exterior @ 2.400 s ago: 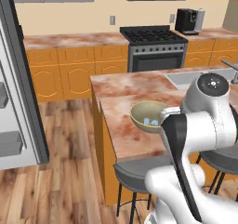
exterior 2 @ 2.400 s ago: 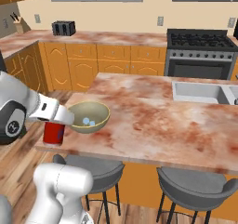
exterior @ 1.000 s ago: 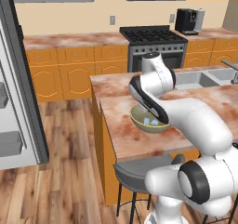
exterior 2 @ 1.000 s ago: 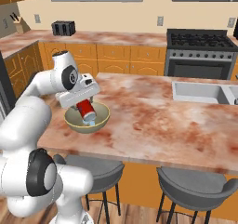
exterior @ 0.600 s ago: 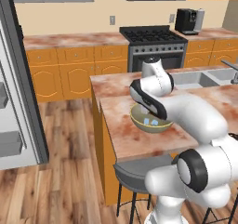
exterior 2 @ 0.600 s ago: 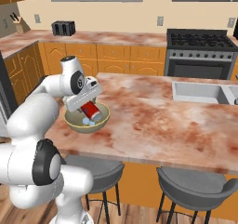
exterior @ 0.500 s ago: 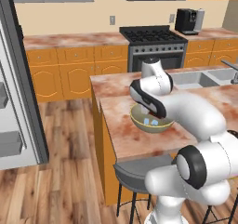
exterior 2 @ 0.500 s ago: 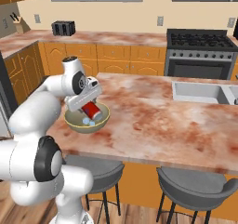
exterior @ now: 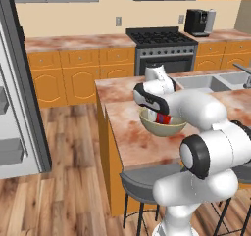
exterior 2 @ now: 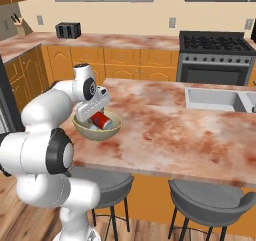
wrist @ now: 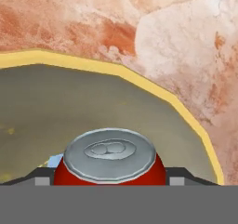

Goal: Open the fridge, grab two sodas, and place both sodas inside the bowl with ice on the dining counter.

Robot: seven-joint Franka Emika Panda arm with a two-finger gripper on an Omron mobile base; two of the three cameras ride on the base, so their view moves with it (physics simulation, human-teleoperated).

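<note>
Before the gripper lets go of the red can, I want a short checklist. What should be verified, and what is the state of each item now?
1. Red can is over the bowl, inside its rim: ok.
2. Bowl stands on the dining counter, away from the edge: ok.
3. Gripper has the can between its fingers, seen in the hand view: ok.
4. Can rests on the bowl floor or the ice: cannot tell; its bottom is hidden.
5. Can upright: not ok; it leans in the right base view.
6. Second soda in the bowl: not ok; just one can is there.
</note>
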